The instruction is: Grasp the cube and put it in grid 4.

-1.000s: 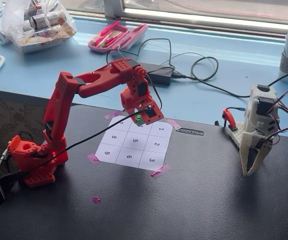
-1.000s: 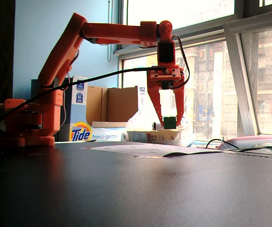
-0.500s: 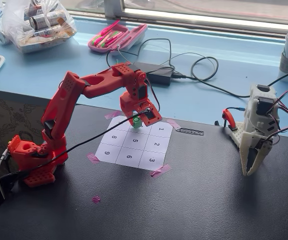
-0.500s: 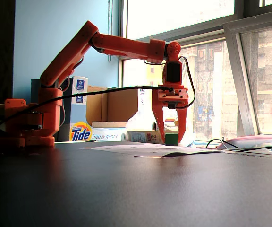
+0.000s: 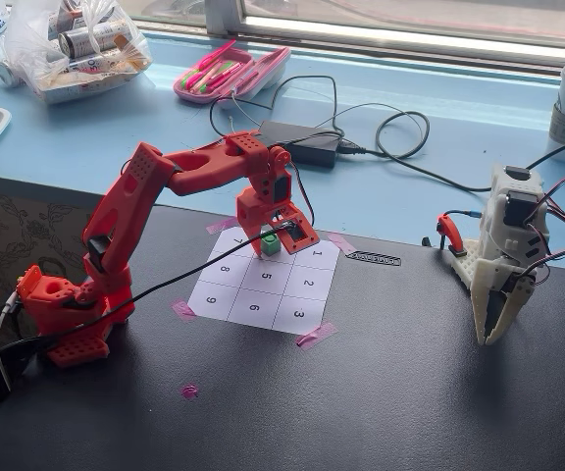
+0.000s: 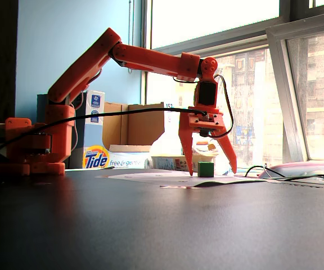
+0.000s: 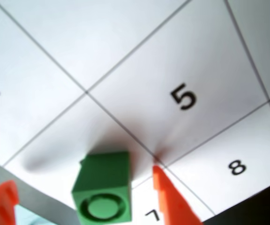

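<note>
Black desk (image 5: 390,392) under a bright window carries a white numbered sheet (image 5: 263,285) at mid-frame. Over the sheet's upper edge hangs a red arm (image 5: 165,186). Its pincer (image 6: 210,170) stands spread wide, tips low at the paper, with the green cube (image 6: 206,169) loose between them, resting on the sheet. In the wrist view the cube (image 7: 104,185) sits at lower centre, in the cell beside 5 and above 7; one red tip (image 7: 170,197) stands just right of it.

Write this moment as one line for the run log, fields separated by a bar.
phase: release | gripper: open, straddling cube | cube: resting on sheet, in grid 4 | digit 4: hidden | contact: none visible
</note>
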